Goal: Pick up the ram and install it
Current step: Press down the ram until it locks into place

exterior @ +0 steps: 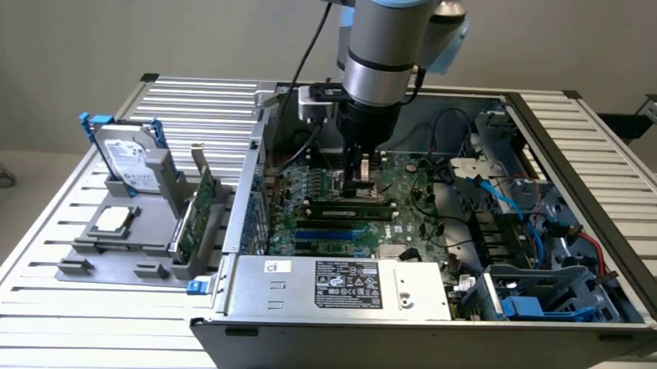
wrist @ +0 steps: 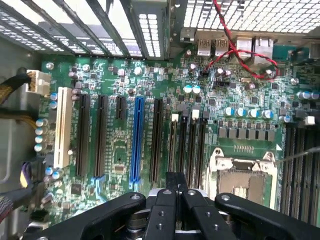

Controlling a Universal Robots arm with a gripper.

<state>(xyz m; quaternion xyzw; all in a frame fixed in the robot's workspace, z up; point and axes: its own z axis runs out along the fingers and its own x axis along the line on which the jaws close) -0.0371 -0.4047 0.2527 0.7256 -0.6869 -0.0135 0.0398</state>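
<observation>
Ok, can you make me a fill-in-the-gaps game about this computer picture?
1. The gripper is inside the open computer ____.
2. Its fingers are ____ (open or shut).
3. One long motherboard slot is coloured ____.
4. The hard drive stands on the exterior view's ____.
Missing words: case, shut, blue, left.

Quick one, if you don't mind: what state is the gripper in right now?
Gripper: shut, low over the motherboard; it holds nothing.

Open room is left above the motherboard [exterior: 411, 219]; passage is hemmed by the power supply [exterior: 344, 284], drive cage [exterior: 544, 296] and loose cables [exterior: 503, 196].
</observation>
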